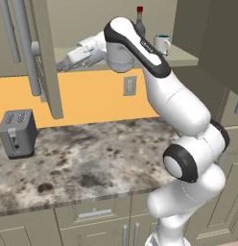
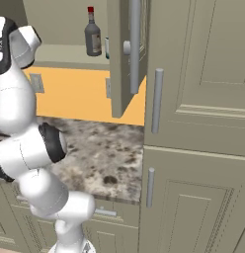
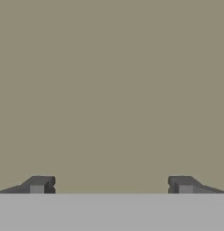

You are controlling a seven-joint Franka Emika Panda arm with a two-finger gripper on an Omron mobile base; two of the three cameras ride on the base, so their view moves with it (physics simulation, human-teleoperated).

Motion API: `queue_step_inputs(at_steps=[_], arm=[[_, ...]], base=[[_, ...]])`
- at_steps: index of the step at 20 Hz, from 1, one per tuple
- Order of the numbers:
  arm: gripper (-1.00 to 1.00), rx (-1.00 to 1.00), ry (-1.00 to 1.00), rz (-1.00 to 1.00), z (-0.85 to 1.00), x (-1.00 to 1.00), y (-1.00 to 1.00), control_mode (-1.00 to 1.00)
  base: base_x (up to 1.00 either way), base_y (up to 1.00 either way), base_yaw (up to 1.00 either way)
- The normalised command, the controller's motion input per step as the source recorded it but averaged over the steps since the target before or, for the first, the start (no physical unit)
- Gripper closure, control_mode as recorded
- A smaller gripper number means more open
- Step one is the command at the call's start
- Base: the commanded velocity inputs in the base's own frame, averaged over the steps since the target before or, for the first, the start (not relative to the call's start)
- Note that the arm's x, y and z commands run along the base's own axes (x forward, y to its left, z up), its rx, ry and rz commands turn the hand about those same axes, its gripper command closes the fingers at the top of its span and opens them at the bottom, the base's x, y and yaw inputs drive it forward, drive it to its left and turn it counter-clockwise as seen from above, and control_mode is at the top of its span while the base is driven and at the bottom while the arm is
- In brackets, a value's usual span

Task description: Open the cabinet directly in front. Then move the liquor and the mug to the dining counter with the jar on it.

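Tool (image 3: 111,185) spread wide, holding nothing — cabinet (image 1: 44,57) doors open, liquor (image 2: 93,33) and mug (image 1: 162,44) shelved

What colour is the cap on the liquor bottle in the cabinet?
Red. The liquor shows its cap best in the right base view, standing on the cabinet shelf.

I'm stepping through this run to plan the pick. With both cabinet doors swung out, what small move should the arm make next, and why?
Probably swing the open, empty gripper right along the shelf toward the liquor. The cabinet already stands open; the hand faces a bare beige surface well left of the bottle, and the mug sits beyond it.
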Motion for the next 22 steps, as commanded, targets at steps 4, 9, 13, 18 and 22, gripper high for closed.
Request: queue_step_inputs(at_steps=[4, 9, 13, 18, 22], arm=[[-1.00, -0.13, -0.02, -0.10, 0.11, -0.46, -0.90, -1.00], [-1.00, -0.19, -0.02, -0.18, 0.00, -0.47, -1.00, -1.00], [-1.00, -0.24, -0.18, -0.29, -0.44, -0.68, -0.98, -1.00], [-1.00, -0.16, -0.06, -0.19, -0.71, -0.34, -0.51, -1.00], [-1.00, 0.00, 0.00, -0.04, 0.00, 0.00, -0.01, -1.00]], base=[[0.00, 0.00, 0.00], [0.00, 0.00, 0.00], [0.00, 0.00, 0.00], [0.00, 0.00, 0.00], [0.00, 0.00, 0.00]])
